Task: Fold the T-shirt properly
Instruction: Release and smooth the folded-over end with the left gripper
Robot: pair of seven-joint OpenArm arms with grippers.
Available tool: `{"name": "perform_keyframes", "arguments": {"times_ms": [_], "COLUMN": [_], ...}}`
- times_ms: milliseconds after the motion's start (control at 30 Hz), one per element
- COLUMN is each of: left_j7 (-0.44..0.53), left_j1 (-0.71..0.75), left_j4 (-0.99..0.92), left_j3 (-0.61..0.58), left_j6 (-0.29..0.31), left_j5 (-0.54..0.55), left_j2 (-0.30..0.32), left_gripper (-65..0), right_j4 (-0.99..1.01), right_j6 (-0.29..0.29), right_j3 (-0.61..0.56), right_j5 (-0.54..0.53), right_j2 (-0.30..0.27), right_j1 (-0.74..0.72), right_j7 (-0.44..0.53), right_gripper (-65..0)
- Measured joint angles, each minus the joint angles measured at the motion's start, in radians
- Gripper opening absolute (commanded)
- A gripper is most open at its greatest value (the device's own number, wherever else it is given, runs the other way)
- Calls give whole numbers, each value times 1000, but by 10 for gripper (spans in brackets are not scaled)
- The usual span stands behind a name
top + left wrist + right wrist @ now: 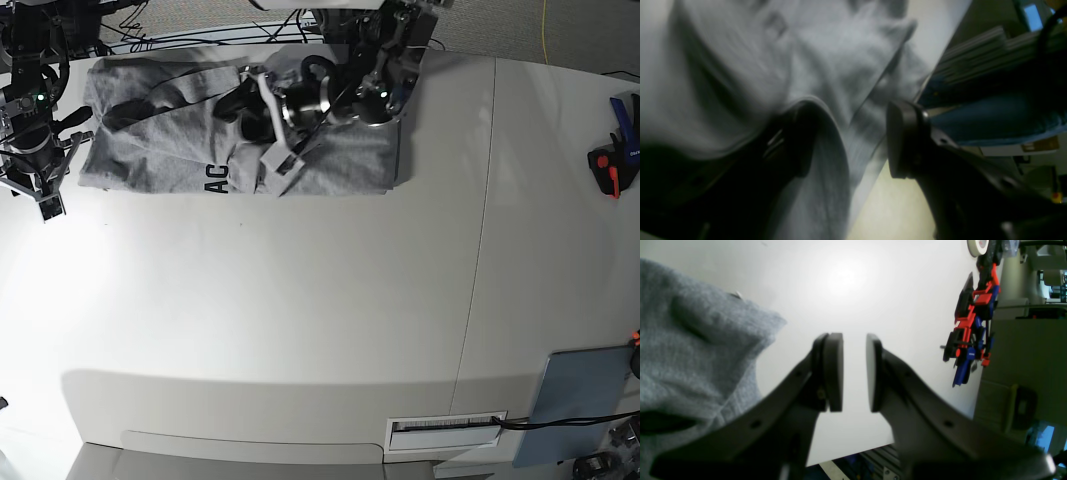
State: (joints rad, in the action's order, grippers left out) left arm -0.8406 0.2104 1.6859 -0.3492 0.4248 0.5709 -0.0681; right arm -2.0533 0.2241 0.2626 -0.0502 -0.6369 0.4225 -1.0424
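The heather-grey T-shirt [150, 140] lies crumpled and partly folded at the table's far left, with black letters showing on its near edge. My left gripper [262, 115] hangs over the shirt's middle. In the blurred left wrist view it [851, 143] stands half open, and a folded edge of the shirt [740, 66] runs between its fingers. My right gripper [38, 195] is at the shirt's left end, just off the cloth. In the right wrist view its pads [854, 371] stand a little apart over bare table with nothing between them, and the shirt [683, 350] is to their left.
A red, blue and black tool [970, 336] lies by the table edge, with another at the right edge of the base view [612, 165]. A grey-blue panel [585, 395] sits at the front right corner. A seam [485, 230] runs across the white table.
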Motion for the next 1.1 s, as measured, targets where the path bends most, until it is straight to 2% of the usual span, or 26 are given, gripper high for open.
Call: {"name": "perform_keyframes", "arguments": {"times_ms": [167, 333, 433, 567, 633, 733, 900, 1033, 1100], "left_j7": [30, 31, 2, -71, -95, -101, -93, -72, -71], "left_j1": [-39, -91, -111, -108, -102, -53, 24, 28, 28], "left_j4": [0, 0, 12, 64, 87, 96, 93, 93, 93], "left_j3": [-76, -67, -24, 99, 167, 230, 231, 228, 229], "left_j6": [5, 6, 12, 14, 59, 89, 92, 80, 80], "left_j5": [2, 2, 1, 2, 0, -2, -9, -109, -122], "left_j2": [-6, -6, -7, 3, 20, 42, 56, 59, 60], "left_gripper": [-311, -311, -311, -311, -311, -312, -311, -312, -323], "right_j4": [0, 0, 0, 0, 0, 0, 0, 0, 0], "right_j6": [0, 0, 0, 0, 0, 0, 0, 0, 0], "right_j3": [0, 0, 0, 0, 0, 0, 0, 0, 0], "right_j5": [0, 0, 0, 0, 0, 0, 0, 0, 0], "right_j2": [0, 0, 0, 0, 0, 0, 0, 0, 0], "right_j1": [1, 1, 1, 1, 1, 1, 2, 1, 1], "right_j7": [-1, -1, -1, 0, 0, 4, 4, 3, 4], "right_gripper": [-524, -524, -524, -524, -524, -524, -524, -524, -524]}}
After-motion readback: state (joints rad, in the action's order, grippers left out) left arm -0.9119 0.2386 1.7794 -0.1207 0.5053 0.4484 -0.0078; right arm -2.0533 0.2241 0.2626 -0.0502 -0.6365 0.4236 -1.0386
